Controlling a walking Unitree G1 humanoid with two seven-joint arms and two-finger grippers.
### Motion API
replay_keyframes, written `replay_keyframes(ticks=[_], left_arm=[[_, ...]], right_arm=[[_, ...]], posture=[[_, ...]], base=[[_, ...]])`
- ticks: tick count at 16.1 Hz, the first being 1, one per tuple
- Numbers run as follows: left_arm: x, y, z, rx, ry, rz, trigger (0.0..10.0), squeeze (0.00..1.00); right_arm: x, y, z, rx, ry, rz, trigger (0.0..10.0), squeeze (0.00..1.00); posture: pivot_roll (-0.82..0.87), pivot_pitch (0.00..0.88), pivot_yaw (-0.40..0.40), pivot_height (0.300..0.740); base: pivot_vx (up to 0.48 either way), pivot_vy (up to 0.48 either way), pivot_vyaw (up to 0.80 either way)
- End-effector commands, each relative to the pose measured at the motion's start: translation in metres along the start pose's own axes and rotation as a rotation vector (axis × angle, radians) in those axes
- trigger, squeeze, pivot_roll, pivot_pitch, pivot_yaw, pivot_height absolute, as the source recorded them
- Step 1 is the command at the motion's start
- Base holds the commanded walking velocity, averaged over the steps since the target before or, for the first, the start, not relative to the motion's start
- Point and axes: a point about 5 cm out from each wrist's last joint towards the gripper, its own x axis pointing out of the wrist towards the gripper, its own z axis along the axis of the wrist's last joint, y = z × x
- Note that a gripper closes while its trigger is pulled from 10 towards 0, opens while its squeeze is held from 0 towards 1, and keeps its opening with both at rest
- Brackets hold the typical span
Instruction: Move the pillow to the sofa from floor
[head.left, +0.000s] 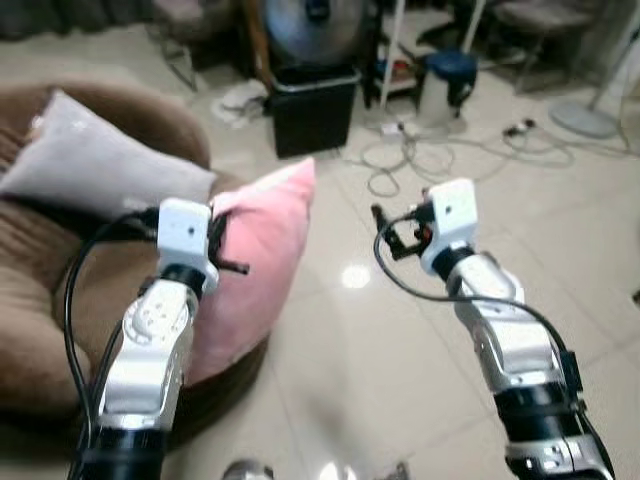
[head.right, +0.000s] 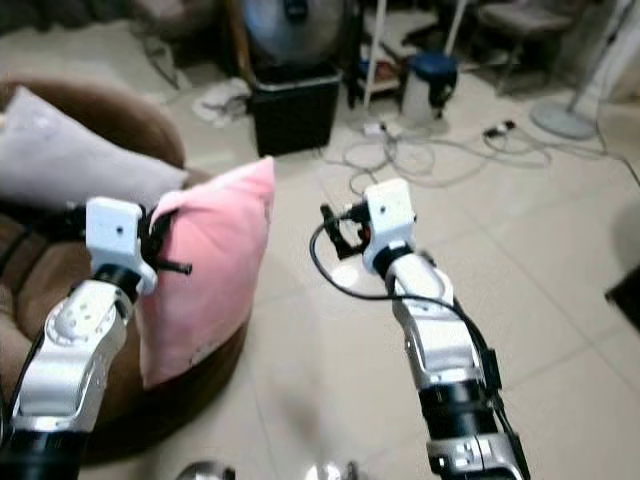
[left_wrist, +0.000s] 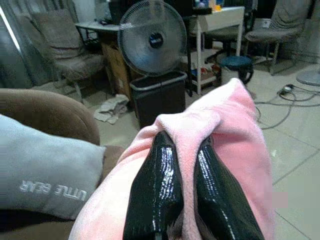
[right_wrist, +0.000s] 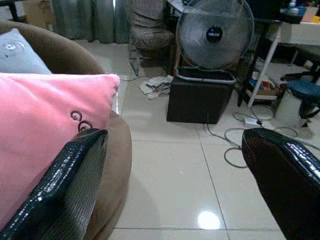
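A pink pillow (head.left: 262, 250) stands on edge against the rim of the round brown sofa (head.left: 40, 320), on my left. My left gripper (head.left: 222, 250) is shut on a fold of the pillow's fabric; the left wrist view shows both black fingers (left_wrist: 157, 190) pinching pink cloth (left_wrist: 235, 130). My right gripper (head.left: 395, 232) is open, held in the air over the floor to the right of the pillow, with nothing between its fingers (right_wrist: 280, 170). The pink pillow (right_wrist: 40, 120) lies off to one side of it.
A grey pillow (head.left: 95, 165) leans on the sofa's back. Beyond the tiled floor (head.left: 400, 370) are a black bin (head.left: 313, 105), a standing fan (left_wrist: 150, 37), loose cables (head.left: 420, 155), a blue stool (head.left: 447, 70) and chairs.
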Motion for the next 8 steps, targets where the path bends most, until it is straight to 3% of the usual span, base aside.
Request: replay_keyframes(ticks=[1, 8], left_arm=[[0.003, -0.001, 0.010, 0.014, -0.055, -0.002, 10.0, 0.00], [0.009, -0.004, 0.016, 0.019, -0.072, -0.027, 10.0, 0.00]], right_arm=[[-0.001, -0.001, -0.004, 0.021, 0.012, -0.006, 10.0, 0.00], [-0.004, 0.002, -0.016, 0.038, 0.056, -0.040, 10.0, 0.00]], posture=[[0.15, 0.000, -0.039, 0.740], [0.19, 0.000, -0.029, 0.740]], base=[[0.000, 0.000, 0.00], [0.000, 0.000, 0.00]])
